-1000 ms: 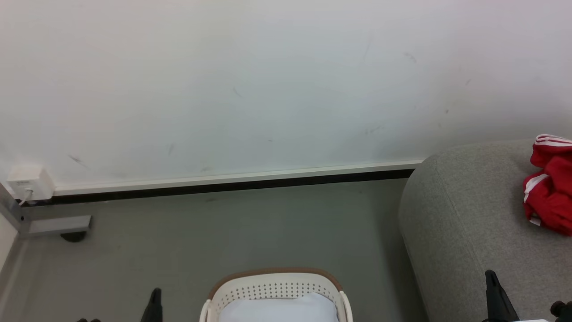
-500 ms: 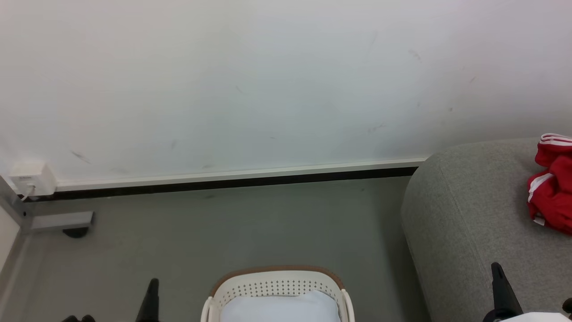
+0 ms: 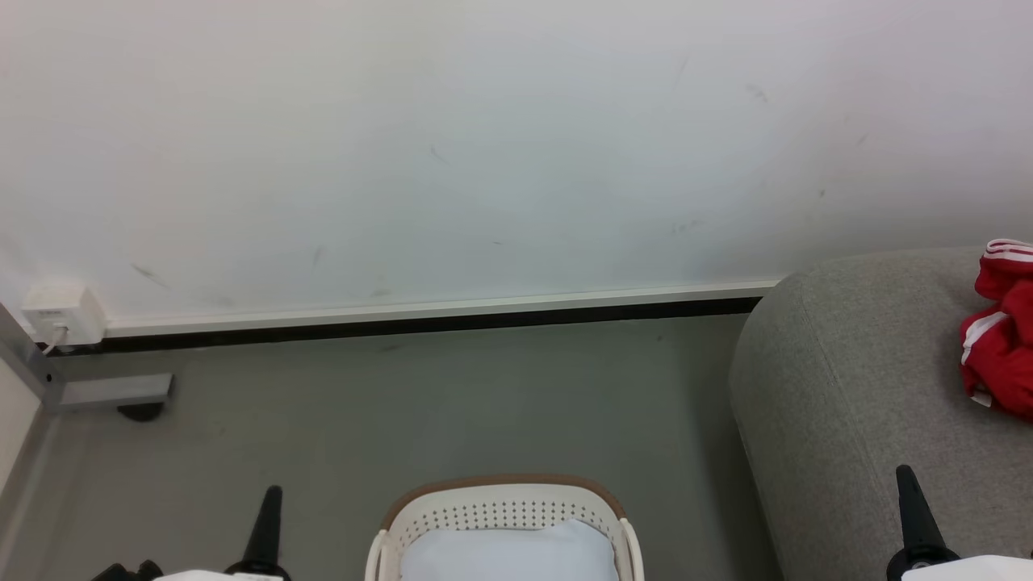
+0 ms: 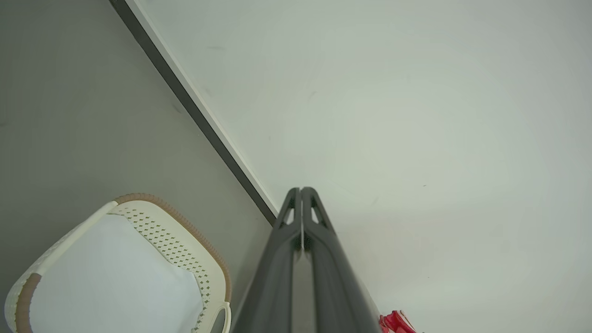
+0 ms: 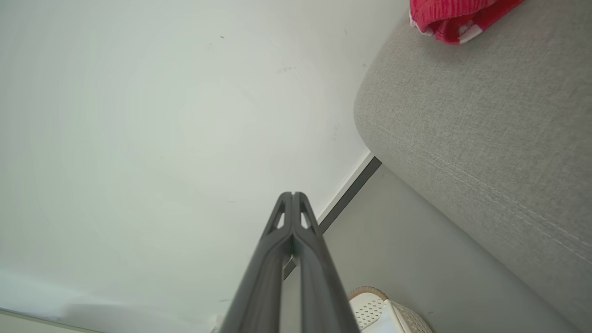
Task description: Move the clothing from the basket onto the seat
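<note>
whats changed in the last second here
The whole head view slid slightly right and up, so the camera moved, not the things. The left claw and right claw show a little higher in it, both shut and empty as before. The clothing stays on the seat; the basket stays put, pale liner showing.

basket (image 3: pixel 504 512): 1 | seat (image 3: pixel 847 403): 1 | clothing heap (image 3: pixel 1005 355): 1 | left end effector (image 3: pixel 271 496), right end effector (image 3: pixel 905 478): 2
</note>
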Available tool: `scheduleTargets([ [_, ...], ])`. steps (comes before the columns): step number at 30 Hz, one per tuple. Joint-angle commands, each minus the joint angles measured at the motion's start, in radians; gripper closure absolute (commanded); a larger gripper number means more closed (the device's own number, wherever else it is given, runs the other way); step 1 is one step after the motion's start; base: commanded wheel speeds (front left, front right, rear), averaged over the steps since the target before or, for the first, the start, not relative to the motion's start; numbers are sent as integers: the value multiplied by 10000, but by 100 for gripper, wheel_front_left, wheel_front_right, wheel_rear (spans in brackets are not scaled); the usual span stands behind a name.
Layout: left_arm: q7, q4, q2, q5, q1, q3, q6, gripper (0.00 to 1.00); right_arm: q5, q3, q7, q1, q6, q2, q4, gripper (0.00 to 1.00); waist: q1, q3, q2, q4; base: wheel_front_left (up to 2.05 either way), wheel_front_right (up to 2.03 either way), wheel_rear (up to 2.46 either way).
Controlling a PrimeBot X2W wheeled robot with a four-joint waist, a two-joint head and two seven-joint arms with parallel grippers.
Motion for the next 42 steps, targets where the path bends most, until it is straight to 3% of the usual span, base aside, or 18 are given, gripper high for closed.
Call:
scheduleTargets([
  [1,59,-110,57,-312,-206,56,-73,100,239,-48,69,-251,-11,-81,-148,100,0,7,-1,7,0,0,0],
  [42,969,-350,72,-3594,-611,522,-411,100,3901,-442,984,-428,-18,-99,-534,100,0,280,-1,247,0,0,0],
])
